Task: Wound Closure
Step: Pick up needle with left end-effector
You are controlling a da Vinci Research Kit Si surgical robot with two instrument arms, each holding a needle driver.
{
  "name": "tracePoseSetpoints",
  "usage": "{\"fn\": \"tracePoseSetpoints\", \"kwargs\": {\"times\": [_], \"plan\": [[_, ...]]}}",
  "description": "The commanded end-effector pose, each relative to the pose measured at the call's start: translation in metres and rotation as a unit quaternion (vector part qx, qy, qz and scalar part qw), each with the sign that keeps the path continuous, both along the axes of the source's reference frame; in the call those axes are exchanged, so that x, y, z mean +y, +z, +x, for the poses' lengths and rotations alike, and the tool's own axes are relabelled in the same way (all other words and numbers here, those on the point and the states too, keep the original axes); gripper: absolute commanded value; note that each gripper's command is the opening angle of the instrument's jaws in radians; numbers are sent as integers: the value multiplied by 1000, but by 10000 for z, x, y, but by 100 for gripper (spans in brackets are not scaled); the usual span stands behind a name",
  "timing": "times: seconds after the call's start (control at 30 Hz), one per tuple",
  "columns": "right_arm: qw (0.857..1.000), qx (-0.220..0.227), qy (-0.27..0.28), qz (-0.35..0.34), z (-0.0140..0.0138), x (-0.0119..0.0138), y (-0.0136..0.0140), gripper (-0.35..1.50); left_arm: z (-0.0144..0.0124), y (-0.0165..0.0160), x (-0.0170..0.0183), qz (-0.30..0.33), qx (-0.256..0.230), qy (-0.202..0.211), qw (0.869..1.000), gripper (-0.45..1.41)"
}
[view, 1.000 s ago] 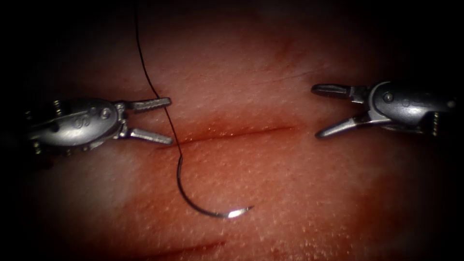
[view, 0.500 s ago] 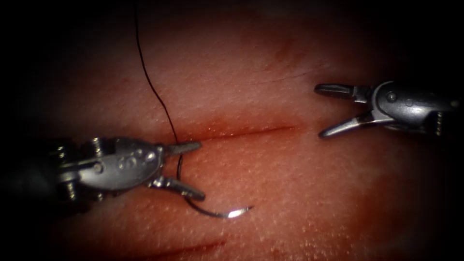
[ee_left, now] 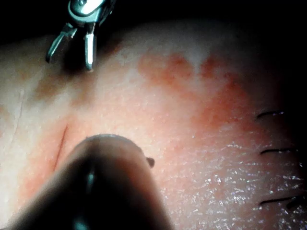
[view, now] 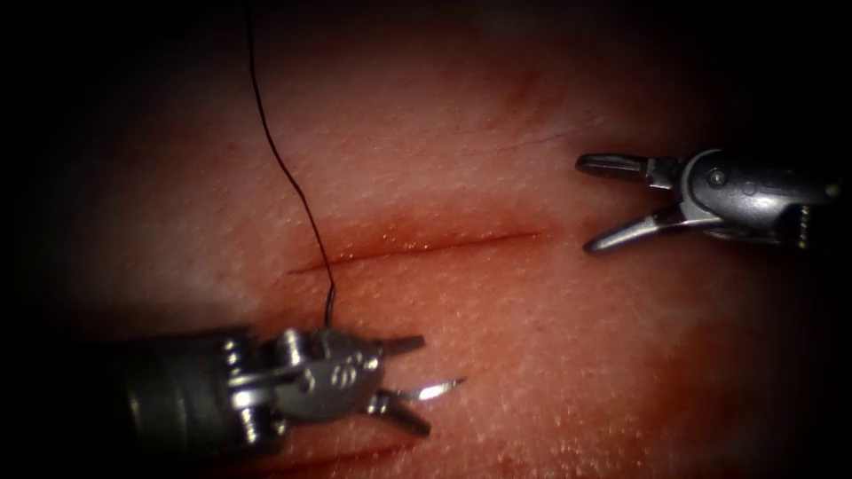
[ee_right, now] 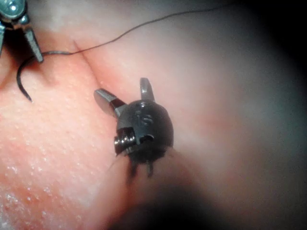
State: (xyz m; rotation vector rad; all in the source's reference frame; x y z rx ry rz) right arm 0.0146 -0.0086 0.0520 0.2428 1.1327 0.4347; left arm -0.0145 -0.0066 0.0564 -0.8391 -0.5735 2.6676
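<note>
One tissue (view: 550, 355) lies under me, with one main cut (view: 417, 247) running across it; a fainter red line (view: 337, 459) shows below, near my left tool. I count two tools. My left tool (view: 410, 383) sits low on the tissue, below the cut's left end, jaws parted a moderate way around the needle's forward part, with nothing gripped that I can see. My right tool (view: 587, 204) hangs wide open and empty off the cut's right end, well apart from the needle.

One needle (view: 435, 388) lies flat on the surface below the cut, not in the tissue, its bright tip poking out between my left jaws. One thread (view: 284, 168) runs up from its tail, across the cut's left end and off the top.

My worry: closing this near the tip could pinch the point and dull it, or leave the needle twisting in the jaws. The tilted lower jaw could also catch the skin beneath. A snagged thread would drag the needle round
</note>
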Motion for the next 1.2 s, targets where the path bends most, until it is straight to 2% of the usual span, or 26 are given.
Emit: {"fn": "tracePoseSetpoints", "kwargs": {"times": [0.03,0.37,0.47,0.53,0.6,0.83,0.87,0.9,0.97,1.07,1.2], "plan": [[1000,1,0,-1,7,3,4,96,-9,11,1,-2,8,3,1000,40],[1000,1,-2,-1,6,2,2,98,-11,40,-17,-2,55,43,998,32],[1000,1,-2,-1,6,2,2,98,-10,45,-18,2,59,41,997,15],[1000,1,-2,-1,6,1,2,98,-10,47,-16,3,60,38,997,-10],[1000,1,-2,-1,7,1,2,96,-11,47,-14,6,61,37,997,-45],[1000,1,5,12,9,-1,2,93,-3,49,-11,4,55,35,998,-45],[1000,0,7,20,9,-2,2,88,0,49,-9,4,55,34,998,-45],[999,0,18,44,11,-2,3,74,4,47,-4,2,48,28,998,-45],[997,-2,28,66,15,-2,4,66,9,42,4,-9,32,21,999,-45],[994,-1,46,94,22,-2,5,67,16,31,16,-40,-1,29,999,-45],[989,1,72,132,32,-3,9,81,27,13,34,-89,-56,38,994,-45]]}}
